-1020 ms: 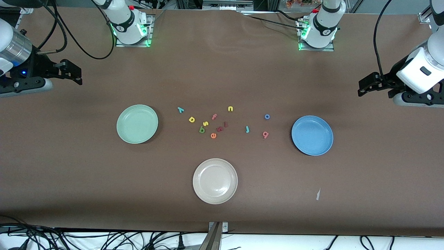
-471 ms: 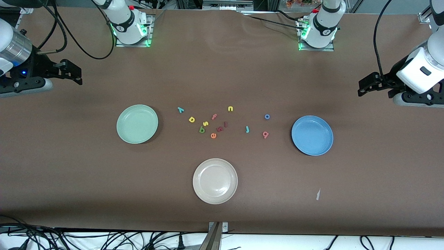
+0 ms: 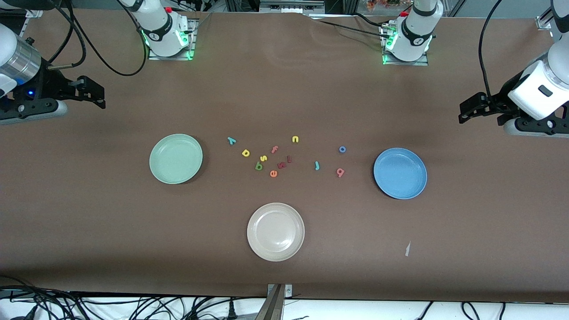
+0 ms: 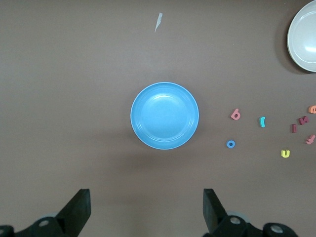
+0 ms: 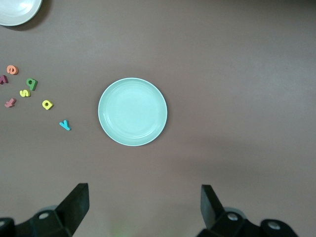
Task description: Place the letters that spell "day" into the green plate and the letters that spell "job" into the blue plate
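Two grippers, both mine, both spread wide and empty. The right gripper (image 3: 92, 93) hangs over the table's edge at the right arm's end, and the left gripper (image 3: 472, 108) hangs over the edge at the left arm's end. No letter is in a plate yet, so the first pick is the job in hand.

Working across from the right arm's end, the pale mint-green round plate (image 3: 176, 158) comes first. Just beside it lie the tiny teal foam y (image 3: 231, 141), the yellow foam a (image 3: 246, 153) and the dark green foam d (image 3: 258, 166). I judge the y the easy opener for my right gripper, since it lies apart from the rest. The d lies close against the yellow foam s (image 3: 263, 158), so there I would narrow my fingers first and drop straight down, straddling only the d.

The beige round plate (image 3: 275, 231) sits toward the table's front-camera edge and gets nothing.

Next come the teal hook-shaped foam j (image 3: 317, 166), the blue foam ring o (image 3: 342, 149) and the pinkish-red foam b (image 3: 340, 172), then the mid-blue round plate (image 3: 400, 173). All three lie well apart, which suits my left gripper. The j and the y are both teal, so I go by shape.

Count: three plates, twelve letters, six of them wanted.
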